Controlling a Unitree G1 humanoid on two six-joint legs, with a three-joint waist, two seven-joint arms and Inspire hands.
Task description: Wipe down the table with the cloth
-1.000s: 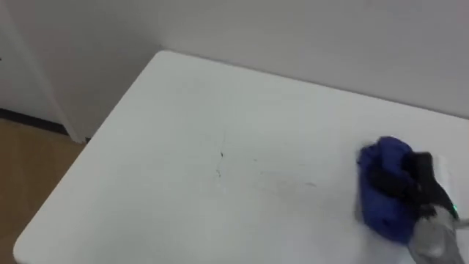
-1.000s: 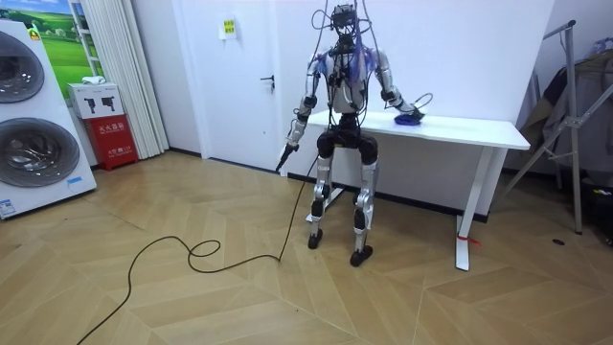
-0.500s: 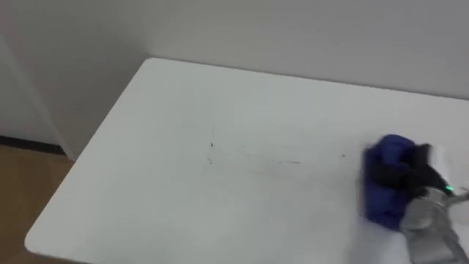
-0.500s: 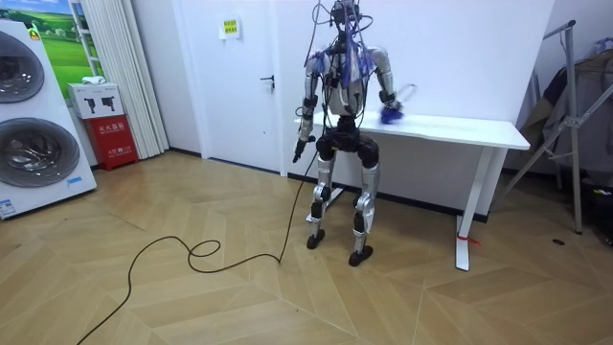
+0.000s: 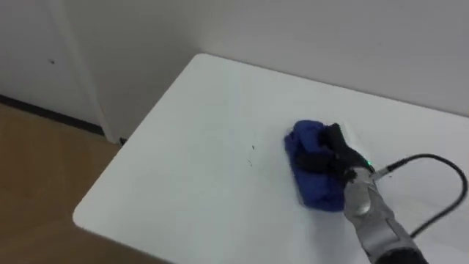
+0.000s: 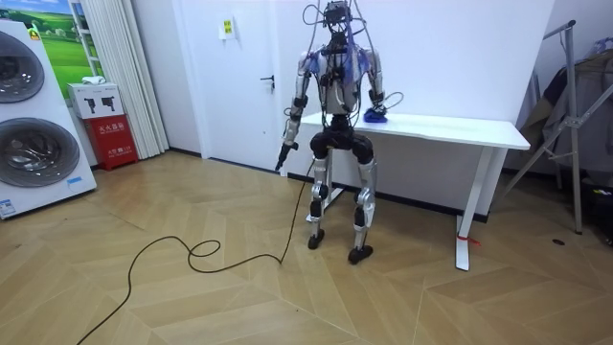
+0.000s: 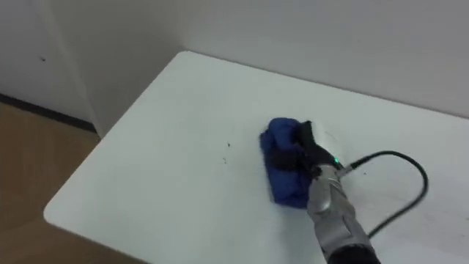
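White table (image 5: 183, 169) against a plain wall (image 5: 330, 37), wooden floor (image 5: 37, 169) off its left end. Left eye view: blue cloth (image 5: 311, 180) is bunched up and lies flat on the top, about mid-depth, well in from the left corner. The right hand (image 5: 330, 155) sits on top of it, dark fingers curled into the folds, so it grips the cloth and holds it down on the surface. Two small dark specks (image 5: 252, 149) sit near the cloth's left side, apart from it and not yet covered. Right eye view: same layout, with a gap between specks and cloth; another dark speck and faint marks show to the right of the hand. Room view: robot stands upright at the table end on the room view's left, facing it, right arm over the top with the cloth under the hand. The left hand (image 6: 284, 151) hangs by its side clear of the table; can't tell its state at this range. Washing machine (image 6: 29, 125) and door (image 6: 244, 86) are well off, not involved. Judgement: wipe is mid-run. The specks and the strip toward the left edge look left to do, and I can't judge whether the long stretch to the right is already done.
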